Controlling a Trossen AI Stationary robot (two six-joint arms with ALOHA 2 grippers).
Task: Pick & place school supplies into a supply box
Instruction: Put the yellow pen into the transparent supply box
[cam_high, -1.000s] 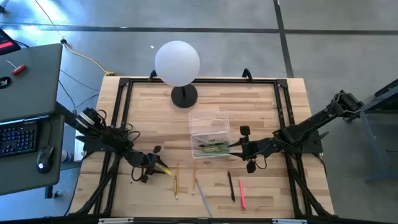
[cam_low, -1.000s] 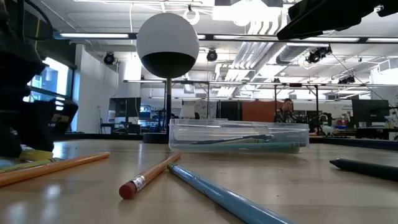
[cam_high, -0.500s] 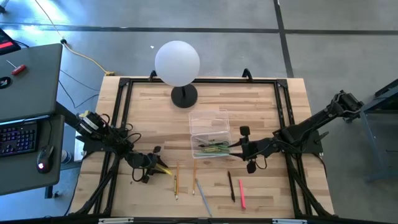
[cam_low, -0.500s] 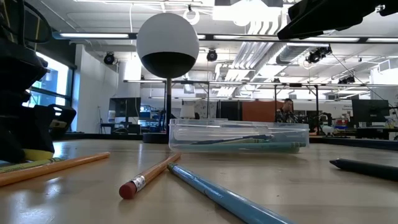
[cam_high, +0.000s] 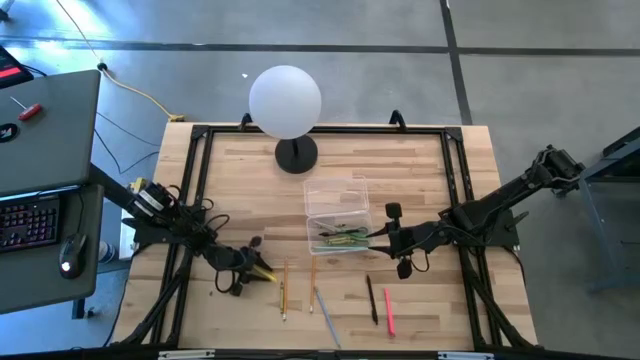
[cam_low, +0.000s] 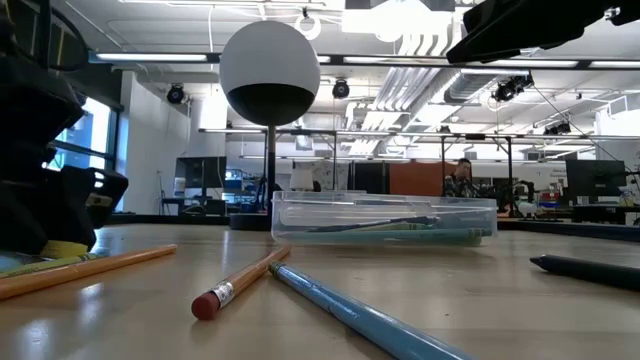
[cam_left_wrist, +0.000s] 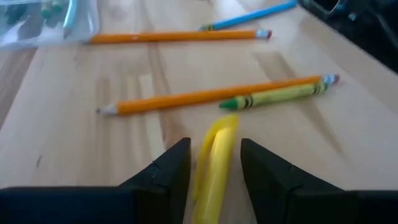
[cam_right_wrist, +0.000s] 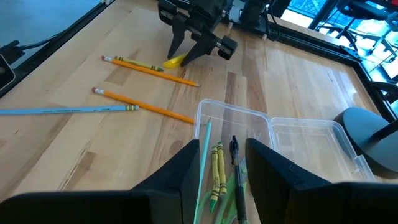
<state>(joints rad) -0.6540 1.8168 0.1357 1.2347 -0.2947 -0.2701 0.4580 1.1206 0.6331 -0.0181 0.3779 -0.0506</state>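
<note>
With the box (cam_high: 336, 215) lying mid-table under the right gripper (cam_right_wrist: 222, 163), whose fingers are spread and empty, the yellow marker (cam_left_wrist: 214, 163) near the front left edge should be centred between the left gripper's (cam_left_wrist: 214, 163) narrowly parted fingers before closing.

Highlighter (cam_left_wrist: 214, 162) sits right between the left gripper (cam_left_wrist: 214, 171) fingers, two pencils (cam_left_wrist: 211, 98) just ahead, supply box (cam_high: 336, 215) farther off.

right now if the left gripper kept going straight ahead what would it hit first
Probably the green crayon lying against an orange pencil, just past the yellow marker between the left gripper fingers. Depth is uncertain.
</note>
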